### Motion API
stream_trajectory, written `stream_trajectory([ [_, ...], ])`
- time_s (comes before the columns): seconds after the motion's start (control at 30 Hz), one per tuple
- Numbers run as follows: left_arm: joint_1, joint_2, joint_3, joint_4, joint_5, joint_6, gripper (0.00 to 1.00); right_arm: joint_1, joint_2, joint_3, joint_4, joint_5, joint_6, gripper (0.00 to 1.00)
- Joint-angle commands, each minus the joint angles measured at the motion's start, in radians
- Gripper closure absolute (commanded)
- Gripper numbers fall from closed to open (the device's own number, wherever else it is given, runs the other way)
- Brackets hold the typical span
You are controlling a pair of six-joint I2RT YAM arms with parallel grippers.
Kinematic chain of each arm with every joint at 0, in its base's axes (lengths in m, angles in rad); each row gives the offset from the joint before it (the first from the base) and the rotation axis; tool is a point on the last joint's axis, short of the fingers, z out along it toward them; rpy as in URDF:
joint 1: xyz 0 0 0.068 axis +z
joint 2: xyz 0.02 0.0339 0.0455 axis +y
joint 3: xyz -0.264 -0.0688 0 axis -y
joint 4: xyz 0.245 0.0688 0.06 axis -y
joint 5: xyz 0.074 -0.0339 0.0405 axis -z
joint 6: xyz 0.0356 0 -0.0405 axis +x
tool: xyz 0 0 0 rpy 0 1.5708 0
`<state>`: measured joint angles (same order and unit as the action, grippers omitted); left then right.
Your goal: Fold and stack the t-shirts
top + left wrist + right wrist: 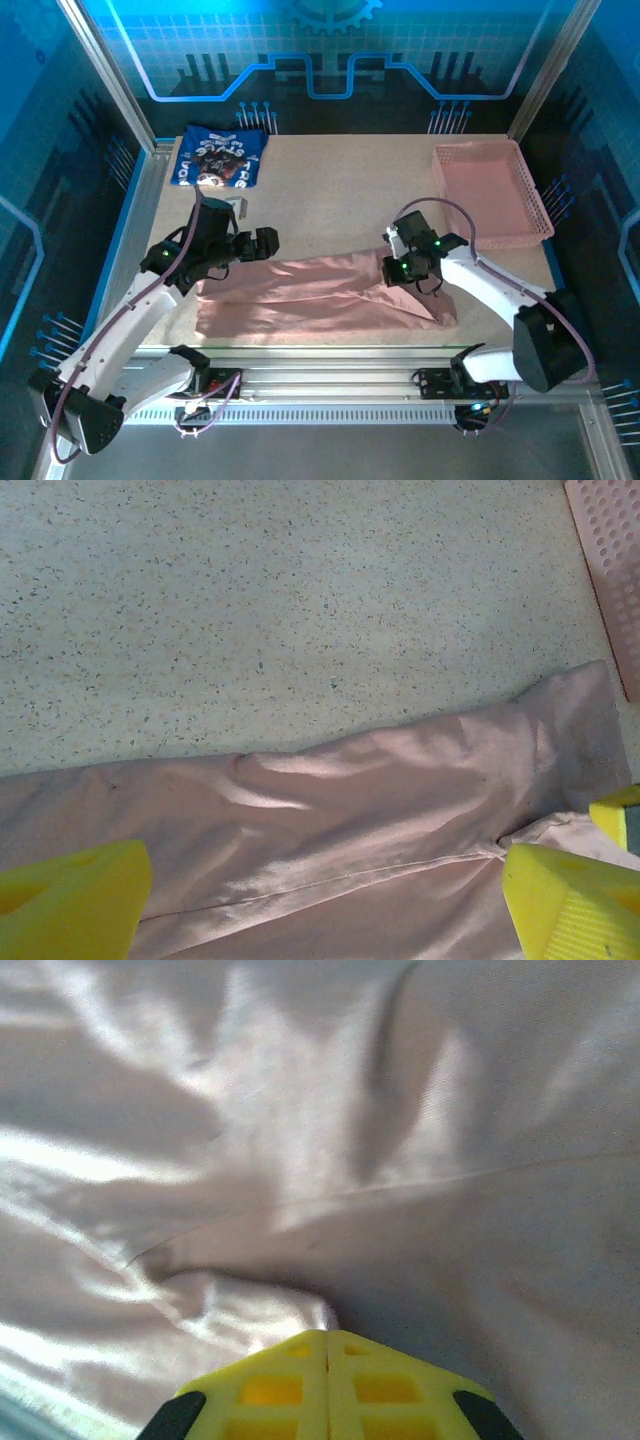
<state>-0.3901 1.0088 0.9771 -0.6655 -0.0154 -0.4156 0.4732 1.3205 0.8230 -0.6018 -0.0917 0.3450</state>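
Note:
The pink t-shirt (320, 295) lies in a long, loosely folded band across the near half of the table. My right gripper (396, 270) is down on its right part. In the right wrist view its fingers (328, 1345) are shut together, with a small fold of the pink cloth (300, 1140) bunched up at their tips. My left gripper (258, 243) hovers over the band's far left edge. Its yellow fingers (70, 900) stand wide apart above the pink cloth (350, 810), with nothing between them. The navy printed t-shirt (220, 155) lies folded at the far left corner.
A pink lattice basket (490, 190) stands at the far right, and its corner (610, 570) shows in the left wrist view. Bare speckled tabletop (340, 190) lies between the navy shirt and the basket. A small white tag (240, 206) lies near the left arm.

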Motion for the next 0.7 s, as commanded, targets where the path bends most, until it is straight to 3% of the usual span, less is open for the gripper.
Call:
stream_trajectory([
  [0.0, -0.007, 0.003, -0.018, 0.011, -0.017, 0.010, 0.08, 0.067, -0.047, -0.041, -0.020, -0.076, 0.052, 0.92],
  [0.23, -0.007, 0.021, -0.056, 0.029, -0.022, -0.007, 0.08, 0.211, -0.063, -0.094, -0.011, -0.123, 0.172, 0.91],
  [0.43, -0.007, 0.027, -0.078, 0.034, -0.023, -0.025, 0.08, 0.281, -0.104, -0.148, -0.040, -0.085, 0.274, 0.83],
  [0.53, -0.007, 0.029, -0.084, 0.038, -0.023, -0.028, 0.08, 0.283, -0.173, -0.154, -0.077, -0.041, 0.301, 0.69],
  [0.6, -0.007, 0.030, -0.090, 0.042, -0.023, -0.031, 0.08, 0.281, -0.221, -0.151, -0.097, -0.009, 0.304, 0.53],
  [0.67, -0.007, 0.033, -0.094, 0.048, -0.023, -0.034, 0.08, 0.270, -0.261, -0.141, -0.123, 0.037, 0.310, 0.49],
])
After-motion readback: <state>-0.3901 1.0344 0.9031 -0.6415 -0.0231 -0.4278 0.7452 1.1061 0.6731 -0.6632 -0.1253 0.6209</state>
